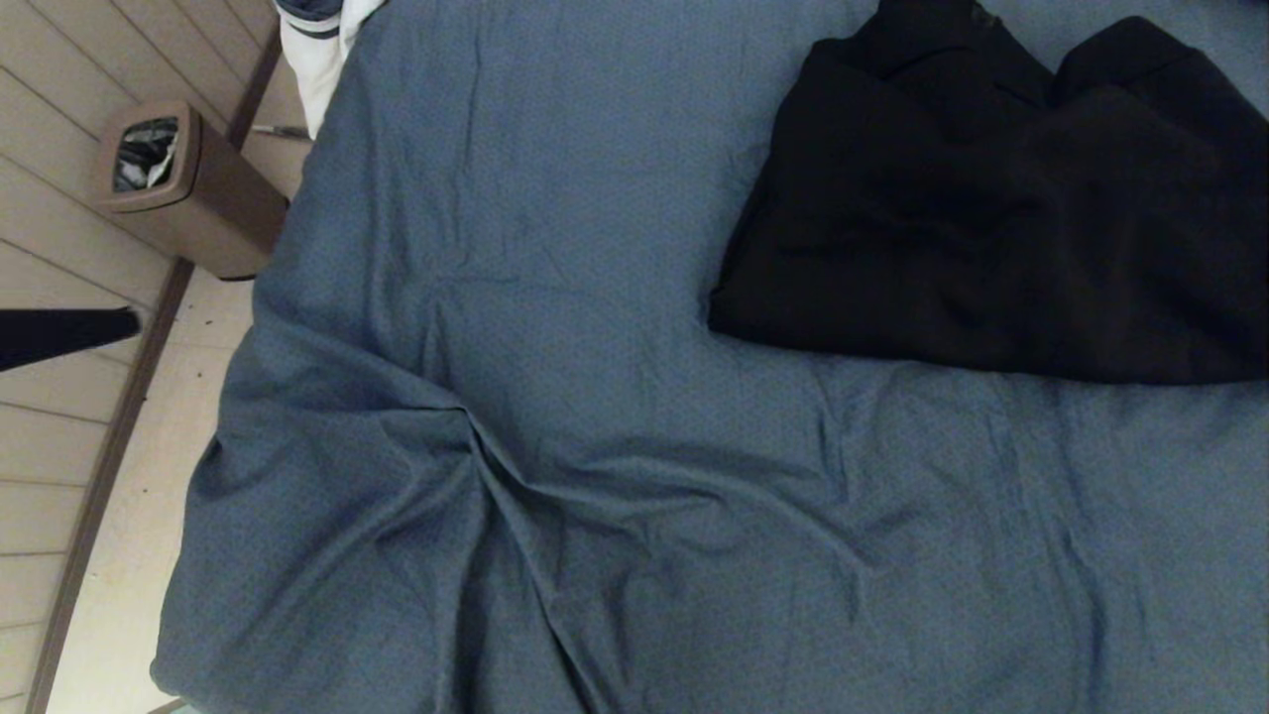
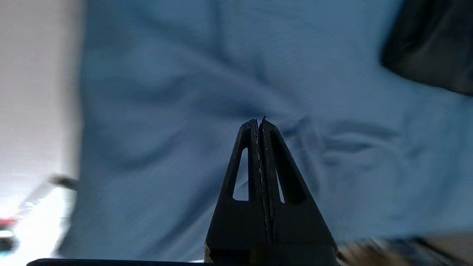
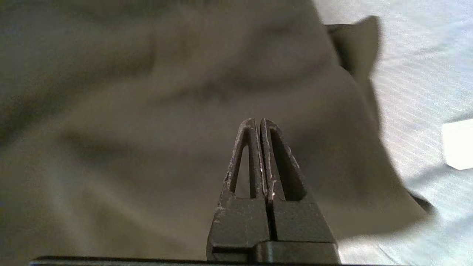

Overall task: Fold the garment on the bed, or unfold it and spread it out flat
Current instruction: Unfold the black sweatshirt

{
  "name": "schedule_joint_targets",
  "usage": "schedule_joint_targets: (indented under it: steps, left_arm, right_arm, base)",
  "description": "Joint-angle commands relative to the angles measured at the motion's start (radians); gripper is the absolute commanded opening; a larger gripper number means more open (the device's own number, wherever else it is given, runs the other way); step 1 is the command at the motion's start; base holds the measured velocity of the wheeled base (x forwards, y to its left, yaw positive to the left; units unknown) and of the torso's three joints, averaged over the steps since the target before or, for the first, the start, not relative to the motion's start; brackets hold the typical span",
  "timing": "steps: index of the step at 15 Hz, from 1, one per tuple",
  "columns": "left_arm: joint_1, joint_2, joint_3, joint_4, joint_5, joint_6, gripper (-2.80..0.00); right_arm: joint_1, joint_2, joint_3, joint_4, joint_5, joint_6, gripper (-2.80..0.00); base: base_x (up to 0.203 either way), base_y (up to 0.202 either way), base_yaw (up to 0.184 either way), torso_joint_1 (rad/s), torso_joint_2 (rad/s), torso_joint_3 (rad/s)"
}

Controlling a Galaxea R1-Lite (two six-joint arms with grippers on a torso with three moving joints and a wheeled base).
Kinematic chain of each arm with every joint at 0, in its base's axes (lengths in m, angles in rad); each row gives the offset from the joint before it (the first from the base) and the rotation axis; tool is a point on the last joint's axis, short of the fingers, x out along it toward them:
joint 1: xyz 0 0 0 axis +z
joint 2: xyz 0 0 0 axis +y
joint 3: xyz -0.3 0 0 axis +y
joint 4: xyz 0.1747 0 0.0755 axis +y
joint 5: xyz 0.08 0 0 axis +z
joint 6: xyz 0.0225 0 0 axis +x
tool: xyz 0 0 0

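Head view: a black hoodie [image 1: 1001, 198] lies bunched on the blue-grey bed [image 1: 555, 397]. Left wrist view: the left gripper [image 2: 259, 121], pressed together and empty, hangs over wrinkled sheet, the hoodie well off to one side. Right wrist view: the right gripper [image 3: 258, 121], also pressed together, hangs directly over the hoodie.

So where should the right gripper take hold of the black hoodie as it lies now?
Probably the near-right corner of the black hoodie, where its folded edge ends in a clear point on the blue-grey sheet. Come in from the open sheet side, low, so one finger slips under the edge. The right gripper, now shut above the cloth, must open first.
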Motion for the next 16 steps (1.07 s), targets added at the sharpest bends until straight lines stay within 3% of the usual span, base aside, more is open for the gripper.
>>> schedule_joint_targets:
  steps: [1, 4, 6, 7, 11, 13, 16]
  left_arm:
    - [-0.217, 0.328, -0.176, 0.009, 0.059, -0.039, -2.80]
    - [-0.387, 0.519, -0.409, 0.014, 0.113, -0.146, -2.80]
    - [-0.467, 0.580, -0.506, 0.014, 0.106, -0.229, -2.80]
    - [-0.493, 0.594, -0.541, 0.014, 0.086, -0.275, 0.00]
    - [-0.547, 0.714, -0.660, 0.014, -0.004, -0.380, 0.00]
    - [-0.561, 0.785, -0.699, 0.009, -0.008, -0.395, 0.00]
    - [-0.578, 0.897, -0.705, -0.105, 0.011, -0.419, 0.00]
  right_arm:
    - [0.020, 0.091, -0.047, 0.002, 0.001, 0.010, -2.80]
    - [0.045, 0.104, -0.051, -0.005, 0.000, 0.008, -2.80]
    - [0.045, 0.104, -0.053, -0.006, 0.000, 0.006, -2.80]
    - [0.044, 0.103, -0.053, -0.006, 0.000, 0.006, -2.80]
    - [0.036, 0.087, -0.053, -0.003, -0.004, 0.001, -2.80]
    - [0.032, 0.070, -0.054, -0.004, -0.006, -0.003, -2.80]
    - [0.027, 0.051, -0.057, -0.002, -0.005, -0.011, -2.80]
  base:
    - [0.000, 0.000, 0.000, 0.000, 0.00, 0.000]
    - [0.000, 0.000, 0.000, 0.000, 0.00, 0.000]
    - [0.000, 0.000, 0.000, 0.000, 0.00, 0.000]
    - [0.000, 0.000, 0.000, 0.000, 0.00, 0.000]
    - [0.000, 0.000, 0.000, 0.000, 0.00, 0.000]
    - [0.000, 0.000, 0.000, 0.000, 0.00, 0.000]
    - [0.000, 0.000, 0.000, 0.000, 0.00, 0.000]
